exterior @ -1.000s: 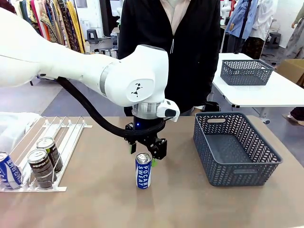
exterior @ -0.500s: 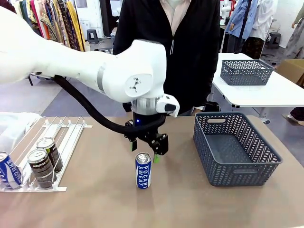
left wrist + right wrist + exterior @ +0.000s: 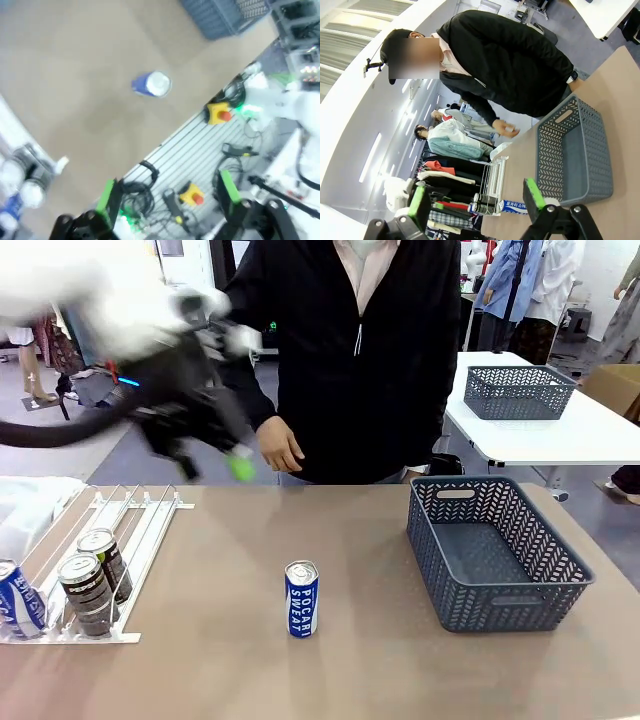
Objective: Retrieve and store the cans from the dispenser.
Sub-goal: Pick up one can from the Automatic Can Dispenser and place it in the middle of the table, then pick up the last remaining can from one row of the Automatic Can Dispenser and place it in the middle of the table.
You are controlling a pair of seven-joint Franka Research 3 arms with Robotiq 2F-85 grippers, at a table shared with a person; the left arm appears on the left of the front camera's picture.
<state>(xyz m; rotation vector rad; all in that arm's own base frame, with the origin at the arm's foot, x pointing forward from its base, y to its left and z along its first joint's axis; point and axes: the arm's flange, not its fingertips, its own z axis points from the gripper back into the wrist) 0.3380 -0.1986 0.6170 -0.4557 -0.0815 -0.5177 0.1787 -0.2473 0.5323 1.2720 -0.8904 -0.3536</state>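
A blue Pocari Sweat can [image 3: 301, 598] stands upright alone on the table's middle, apart from both grippers. My left gripper [image 3: 213, 466] is a blur high above the table's back left, open and holding nothing. From its wrist camera the same can [image 3: 151, 84] lies far below the open green-padded fingers [image 3: 106, 197]. The white dispenser [image 3: 140, 515] at the left holds a blue can [image 3: 18, 605] and two dark cans [image 3: 85, 595] at its low end. My right gripper [image 3: 475, 200] is open and holds nothing, with the blue can [image 3: 517, 205] beyond it.
A grey-blue lattice basket [image 3: 560, 575] sits at the table's right with nothing in it. A person in black stands at the far edge, one hand [image 3: 280, 450] hanging near the blurred arm. A second basket [image 3: 518, 392] rests on a white table behind.
My left arm has lifted off the blue can and swung fast up and to the left. The can stays standing where it was. The person's hand has come into view.
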